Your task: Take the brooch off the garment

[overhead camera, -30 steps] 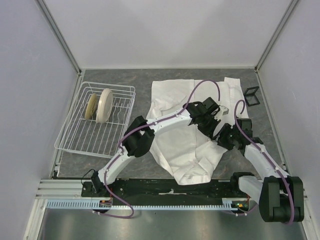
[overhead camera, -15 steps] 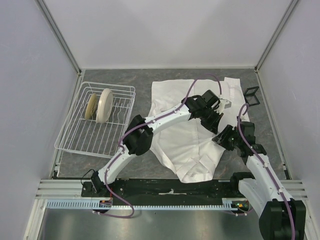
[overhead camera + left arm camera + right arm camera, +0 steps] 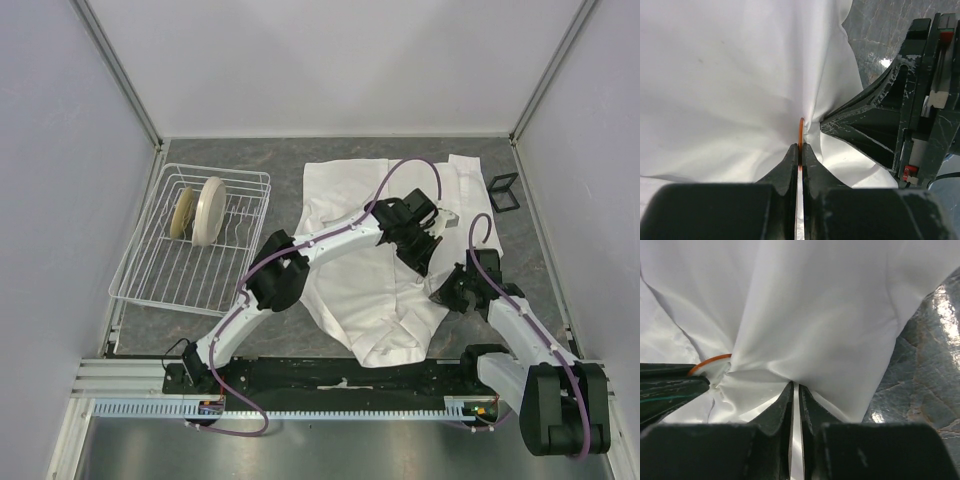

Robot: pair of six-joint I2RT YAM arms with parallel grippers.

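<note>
The white shirt (image 3: pixel 340 190) lies spread on the table's middle. My left gripper (image 3: pixel 424 262) is shut on the brooch (image 3: pixel 800 131), whose thin orange-brown edge shows between the closed tips (image 3: pixel 800 149). The cloth bunches tight around the brooch. My right gripper (image 3: pixel 447 291) is shut on a fold of the shirt (image 3: pixel 815 305) just beside it, its tips (image 3: pixel 795 386) pinching the cloth. In the right wrist view the brooch (image 3: pixel 710 361) shows as an orange arc at the left gripper's finger (image 3: pixel 670 390). The right gripper's fingers (image 3: pixel 865 130) show in the left wrist view.
A white wire dish rack (image 3: pixel 150 285) with two cream plates (image 3: pixel 210 210) stands at the left. A small black wire stand (image 3: pixel 503 192) sits at the far right of the shirt. Grey table (image 3: pixel 925 365) shows beside the shirt's edge.
The right gripper has drawn back toward the near edge with its fold of cloth. The left gripper went a little away, then came back, still shut on the brooch.
</note>
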